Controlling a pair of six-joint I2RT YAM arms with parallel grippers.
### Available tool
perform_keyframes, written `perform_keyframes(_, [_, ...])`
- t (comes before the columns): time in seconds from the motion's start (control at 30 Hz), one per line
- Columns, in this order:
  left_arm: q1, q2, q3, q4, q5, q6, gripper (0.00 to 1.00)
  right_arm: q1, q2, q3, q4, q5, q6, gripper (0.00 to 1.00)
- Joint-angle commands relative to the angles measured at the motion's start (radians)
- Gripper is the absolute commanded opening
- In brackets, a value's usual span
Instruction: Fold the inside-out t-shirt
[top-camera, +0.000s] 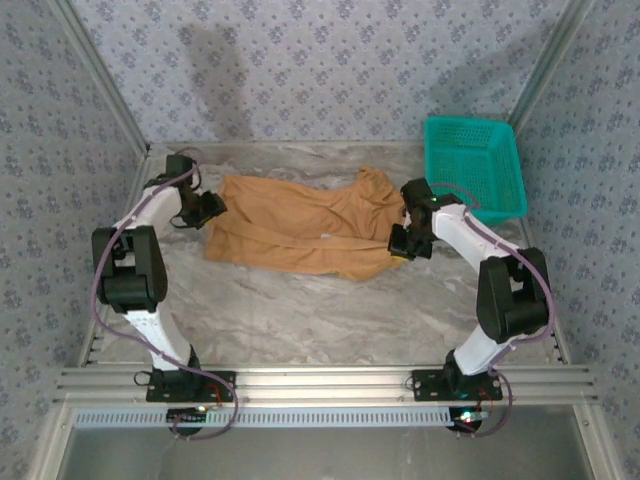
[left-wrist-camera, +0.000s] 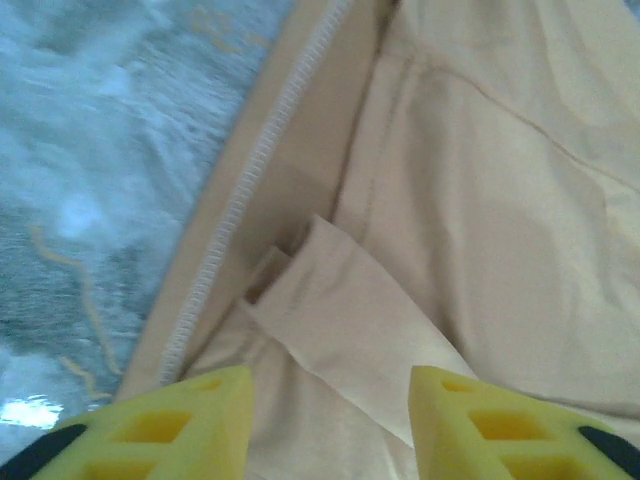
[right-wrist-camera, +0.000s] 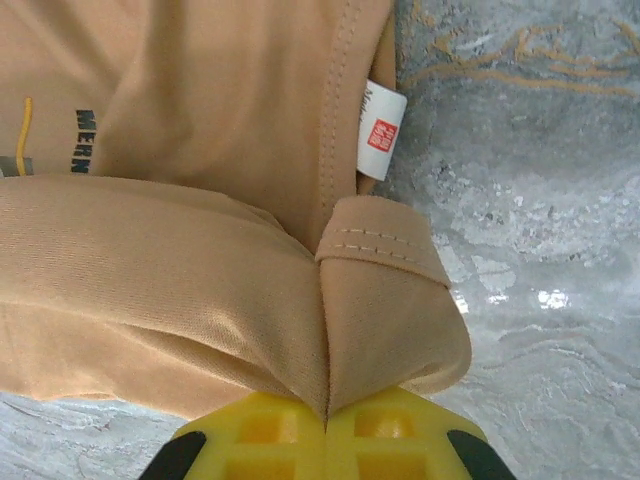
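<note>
The tan inside-out t-shirt (top-camera: 300, 225) lies crumpled across the far half of the table. My left gripper (top-camera: 208, 208) is at its left edge; in the left wrist view the yellow fingers (left-wrist-camera: 200, 420) stand apart over loose folds of the shirt (left-wrist-camera: 480, 200), with nothing pinched between them. At the shirt's right end my right gripper (top-camera: 402, 243) is shut on a bunched fold of the cloth (right-wrist-camera: 330, 340), close to a stitched hem. A small white label (right-wrist-camera: 380, 140) with a red square hangs at the seam.
A teal plastic basket (top-camera: 473, 165) stands at the back right, close behind the right arm. The marble-patterned table (top-camera: 320, 310) shows bare between the shirt and the arm bases. Patterned walls enclose the back and sides.
</note>
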Motion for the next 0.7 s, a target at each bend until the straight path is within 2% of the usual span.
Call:
perform_keyframes(0.0, [0.028, -0.102, -0.075, -0.009, -0.046, 0.025, 0.39, -0.007, 0.008, 0.029, -0.010, -0.006, -0.024, 0.00])
perform_keyframes(0.13, [0.030, -0.090, -0.127, 0.016, -0.037, 0.021, 0.33, -0.006, 0.011, 0.029, -0.016, -0.007, -0.031, 0.00])
perform_keyframes(0.67, [-0.010, 0.023, -0.140, 0.040, -0.065, 0.010, 0.29, -0.008, 0.015, 0.029, -0.020, -0.011, -0.030, 0.00])
